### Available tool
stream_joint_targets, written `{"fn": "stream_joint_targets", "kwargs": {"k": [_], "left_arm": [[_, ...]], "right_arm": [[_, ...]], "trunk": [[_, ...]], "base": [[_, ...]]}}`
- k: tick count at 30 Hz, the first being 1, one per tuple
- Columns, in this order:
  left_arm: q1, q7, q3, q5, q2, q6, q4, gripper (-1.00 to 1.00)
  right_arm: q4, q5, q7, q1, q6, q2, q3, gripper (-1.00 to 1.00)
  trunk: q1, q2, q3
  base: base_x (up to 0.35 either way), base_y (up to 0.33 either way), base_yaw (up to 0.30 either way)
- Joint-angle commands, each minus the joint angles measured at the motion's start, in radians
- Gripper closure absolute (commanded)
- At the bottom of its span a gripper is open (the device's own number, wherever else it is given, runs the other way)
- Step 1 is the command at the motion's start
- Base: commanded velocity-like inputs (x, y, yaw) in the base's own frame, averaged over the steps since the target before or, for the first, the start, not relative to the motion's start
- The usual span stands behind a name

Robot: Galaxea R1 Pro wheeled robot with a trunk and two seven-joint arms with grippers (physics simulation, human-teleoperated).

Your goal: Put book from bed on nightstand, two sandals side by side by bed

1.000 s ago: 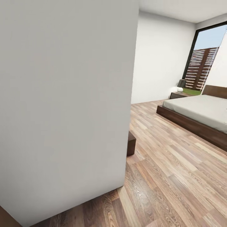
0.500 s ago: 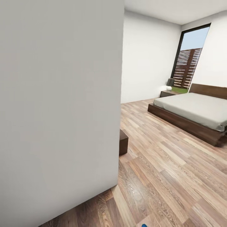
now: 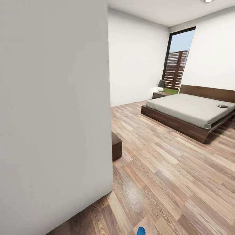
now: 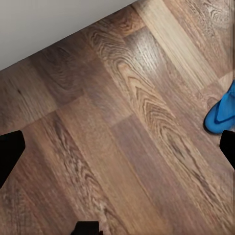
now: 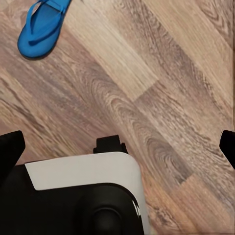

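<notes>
Low dark-brown platform bed (image 3: 182,125) with grey mattress at far right; small dark paperback book (image 3: 223,106) on its far-right edge. Dark nightstand (image 3: 159,95) beyond. Bright blue flip-flop sandal (image 5: 42,25) on plank floor (image 3: 169,182), near. Both fingers spread wide, empty.

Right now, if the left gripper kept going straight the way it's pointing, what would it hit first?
Most likely the bare wood-plank floor. The left gripper looks down on open planks, with nothing between its fingers. A blue sandal lies off to one side, apart from that line. Depth is hard to judge.
</notes>
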Motion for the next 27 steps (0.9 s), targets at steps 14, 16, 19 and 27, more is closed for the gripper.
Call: {"fn": "stream_joint_targets", "kwargs": {"k": [14,16,19,27], "left_arm": [[0.000,-0.001,0.000,0.001,0.000,-0.002,-0.001,-1.00],[0.000,-0.001,0.000,0.001,0.000,-0.002,-0.001,-1.00],[0.000,-0.001,0.000,0.001,0.000,-0.002,-0.001,-1.00],[0.000,0.000,0.000,0.001,0.000,-0.002,-0.001,-1.00]], "right_arm": [[0.000,0.000,-0.001,0.000,-0.002,0.000,-0.001,-1.00],[0.000,0.000,-0.001,0.000,-0.002,0.000,-0.001,-1.00],[0.000,0.000,-0.001,0.000,-0.002,0.000,-0.001,-1.00],[0.000,0.000,-0.001,0.000,-0.002,0.000,-0.001,-1.00]], "trunk": [[0.000,0.000,-0.006],[0.000,0.000,-0.006],[0.000,0.000,-0.006],[0.000,0.000,-0.006]], "base": [[0.000,0.000,-0.220],[0.000,0.000,-0.049],[0.000,0.000,-0.025],[0.000,0.000,-0.007]]}}
